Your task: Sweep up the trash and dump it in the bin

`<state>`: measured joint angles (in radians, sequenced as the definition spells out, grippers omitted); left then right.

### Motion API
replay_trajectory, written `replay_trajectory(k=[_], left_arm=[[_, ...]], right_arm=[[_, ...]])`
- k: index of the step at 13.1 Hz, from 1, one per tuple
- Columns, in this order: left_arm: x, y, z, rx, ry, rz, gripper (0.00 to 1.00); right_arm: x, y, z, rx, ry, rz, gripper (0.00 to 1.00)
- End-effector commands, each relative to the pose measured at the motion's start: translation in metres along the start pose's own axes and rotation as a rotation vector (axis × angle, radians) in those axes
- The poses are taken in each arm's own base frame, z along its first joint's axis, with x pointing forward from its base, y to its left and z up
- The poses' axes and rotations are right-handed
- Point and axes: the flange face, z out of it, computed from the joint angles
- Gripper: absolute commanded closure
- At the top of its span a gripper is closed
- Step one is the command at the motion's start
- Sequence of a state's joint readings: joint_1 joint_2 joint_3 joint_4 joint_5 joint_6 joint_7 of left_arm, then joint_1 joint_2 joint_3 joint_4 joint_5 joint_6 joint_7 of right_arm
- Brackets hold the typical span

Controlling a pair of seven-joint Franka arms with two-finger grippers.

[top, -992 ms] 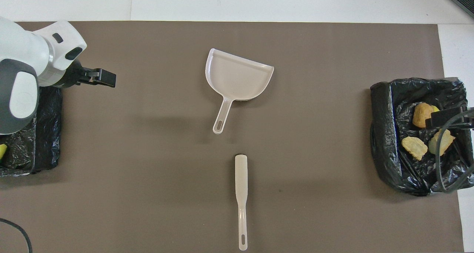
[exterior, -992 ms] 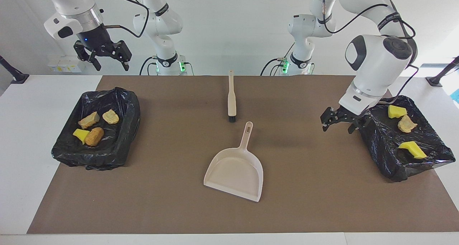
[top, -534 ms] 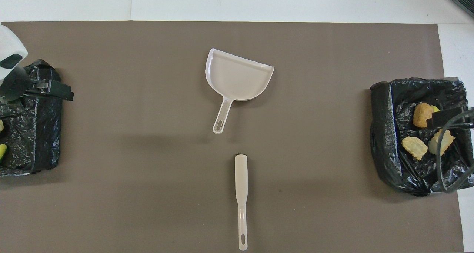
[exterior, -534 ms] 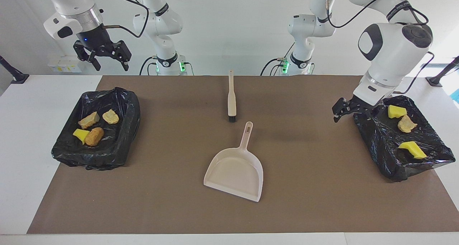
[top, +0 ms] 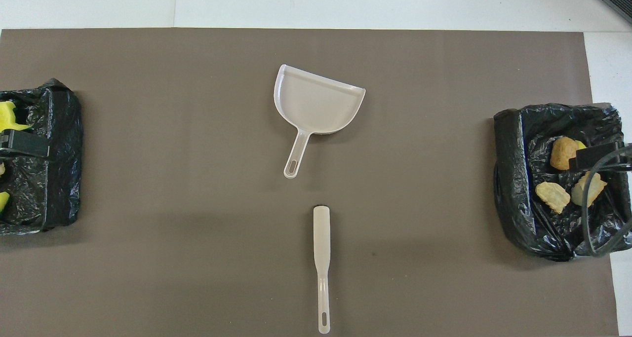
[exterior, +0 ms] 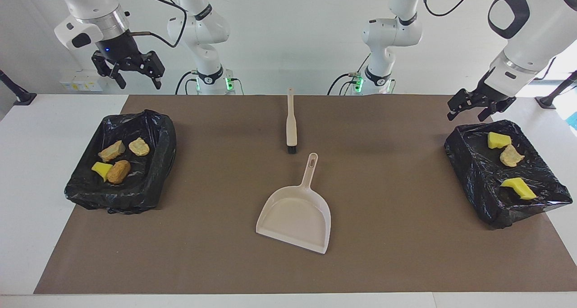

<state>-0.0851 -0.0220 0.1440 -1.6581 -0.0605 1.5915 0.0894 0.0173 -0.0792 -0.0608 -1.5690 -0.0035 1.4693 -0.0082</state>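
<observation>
The trash is already lying in two black-bagged bins, none loose on the brown mat. Four scraps (exterior: pixel 116 160) (two tan lumps, an orange-brown lump, a yellow wedge) are sitting in the bin (exterior: pixel 148 186) toward the right arm's end of the counter (exterior: pixel 27 172); three more (exterior: pixel 508 163) (two yellow wedges w/ a tan lump between) are sitting in the other bin (exterior: pixel 469 172) toward the left arm's end.

Taking the dustpan (exterior: pixel 295 215) as the landmark: it is lying flat mid-mat, empty, handle pointing at the robots. The brush (exterior: pixel 291 123) is lying just nearer to the robots than the dustpan, bristles toward the pan handle, not touching it. Both bins are sitting well apart from the dustpan, one toward each end. That layout reads as tools parked, job prob. done.

The right claw (exterior: pixel 130 71) is hanging released and empty, up in the air above the counter's robot-side edge by its bin. The left claw (exterior: pixel 475 107) is also spread and empty, raised by the robot-side edge of its bin.

Facing view is showing both claws whole and every scrap. Overhead view is showing the pan-to-brush gap plainly, but its edge is cropping the left-end bin, and a dark claw tip plus cable are covering part of the right-end bin.
</observation>
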Motion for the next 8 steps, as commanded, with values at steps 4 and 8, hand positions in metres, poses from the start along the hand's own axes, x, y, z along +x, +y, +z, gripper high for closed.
replay_trajectory(k=[4,8], left_arm=[[-0.010,0.025,0.005,0.029,-0.007,0.033,0.00],[-0.004,0.022,0.007,0.028,0.011,0.028,0.00]], right_arm=[[-0.004,0.004,0.000,-0.006,0.008,-0.009,0.00],[-0.004,0.004,0.001,-0.008,0.007,-0.008,0.00]])
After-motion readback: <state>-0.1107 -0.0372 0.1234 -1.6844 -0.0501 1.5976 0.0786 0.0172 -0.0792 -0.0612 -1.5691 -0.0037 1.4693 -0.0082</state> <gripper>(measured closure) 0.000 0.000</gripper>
